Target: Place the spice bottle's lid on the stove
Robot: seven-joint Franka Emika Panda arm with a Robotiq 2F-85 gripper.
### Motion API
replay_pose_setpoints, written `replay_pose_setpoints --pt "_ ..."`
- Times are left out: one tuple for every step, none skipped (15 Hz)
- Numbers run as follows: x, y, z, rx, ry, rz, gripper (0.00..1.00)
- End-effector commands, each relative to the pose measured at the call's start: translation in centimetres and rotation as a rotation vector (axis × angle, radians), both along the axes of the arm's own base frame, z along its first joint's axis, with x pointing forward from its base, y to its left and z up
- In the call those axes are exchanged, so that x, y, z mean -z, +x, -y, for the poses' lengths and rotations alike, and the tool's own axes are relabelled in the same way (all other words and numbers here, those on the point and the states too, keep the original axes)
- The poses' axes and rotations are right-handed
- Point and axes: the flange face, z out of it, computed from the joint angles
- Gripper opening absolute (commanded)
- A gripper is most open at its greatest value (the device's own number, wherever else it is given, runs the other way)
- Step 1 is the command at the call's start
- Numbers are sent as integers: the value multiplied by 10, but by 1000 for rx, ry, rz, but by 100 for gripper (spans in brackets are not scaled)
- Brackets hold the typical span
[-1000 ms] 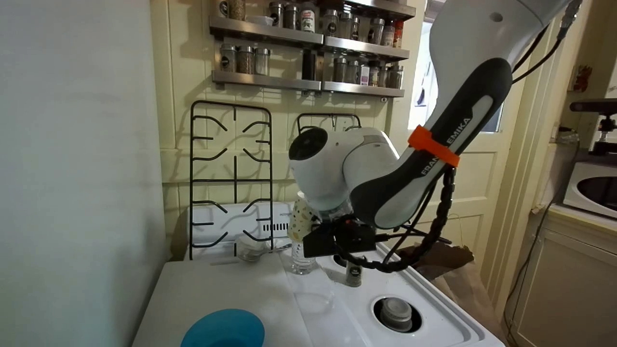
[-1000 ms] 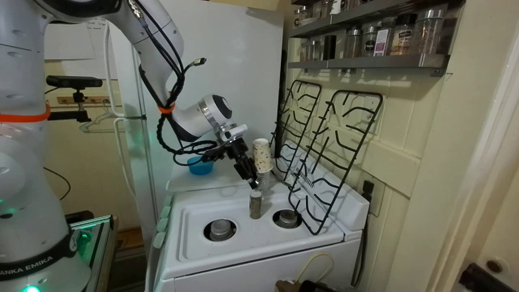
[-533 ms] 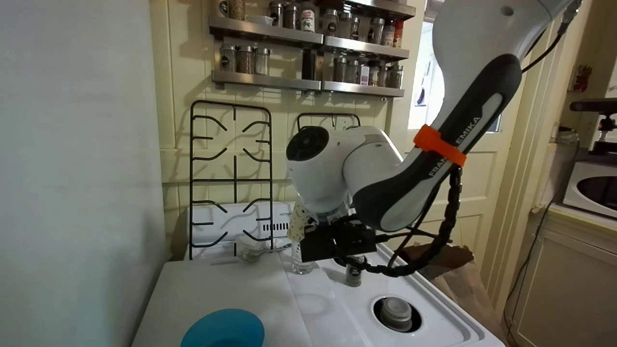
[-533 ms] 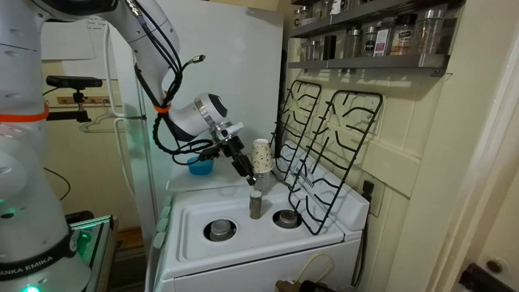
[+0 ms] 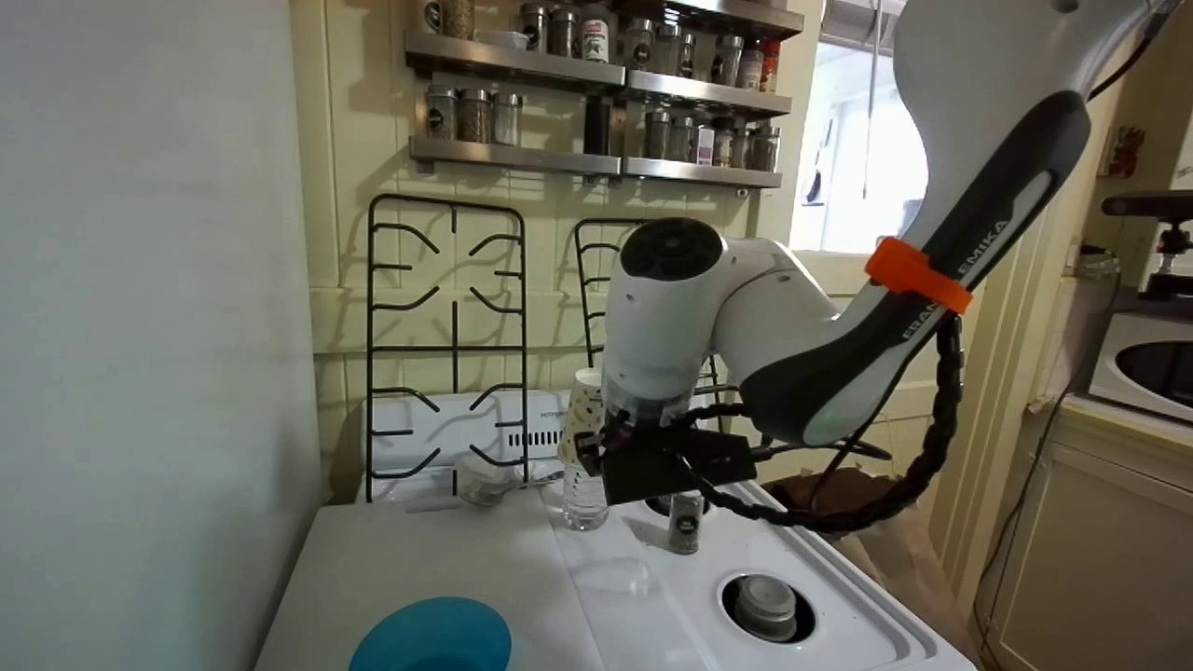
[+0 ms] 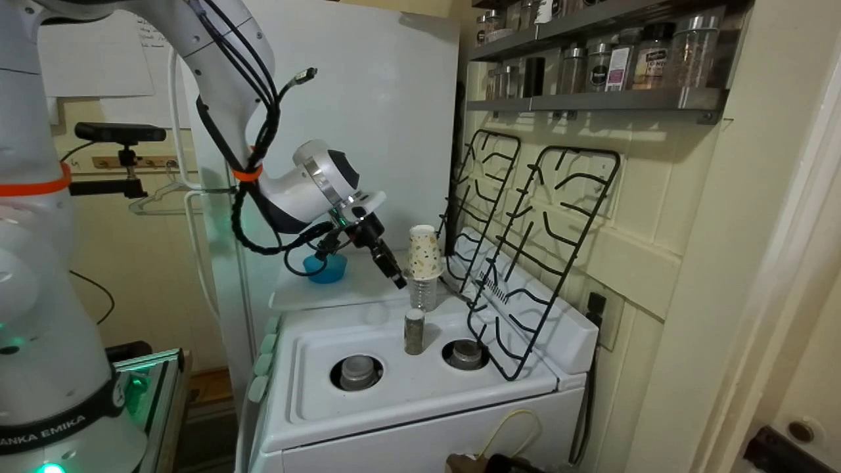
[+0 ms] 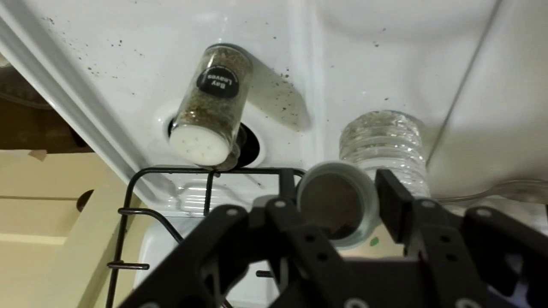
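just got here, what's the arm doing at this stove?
The Panda arm has a small round lid in its gripper, up in the air. The spice bottle, labelled Bay Leaves, stands upright on the stove with its white perforated top uncovered, near a clear ribbed tumbler with speckled cups stacked on it. So the lid is off the bottle but not yet placed on the stove.

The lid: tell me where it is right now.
In the wrist view, the lid is gripped in the tool, below and right of the picture's centre, with the spice bottle to its upper left.
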Motion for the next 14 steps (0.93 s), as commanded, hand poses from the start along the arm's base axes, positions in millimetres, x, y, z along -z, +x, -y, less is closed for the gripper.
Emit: replay_pose_setpoints --pt "-3 -17 1 -94 -1 -20 24" --pt "-2 -17 2 -99 -6 -35 24" --pt "1 -18 1 -108 -12 -47 24" --pt "3 -17 1 -110 -20 -55 24" --pt "4 -18 2 -110 -25 -66 24" --pt "5 -18 3 -106 -27 -72 24" --pt "8 -17 3 -107 -27 -83 24" --pt "10 -15 4 -116 -15 -92 24" --pt "19 -10 4 -130 0 -119 24" --pt "24 -8 4 -142 13 -139 24" --pt "29 -6 3 -153 28 -157 24" --pt "36 -5 3 -165 44 -187 24" --pt "42 -4 2 -182 62 -212 24" --pt "48 -3 2 -195 73 -237 24"
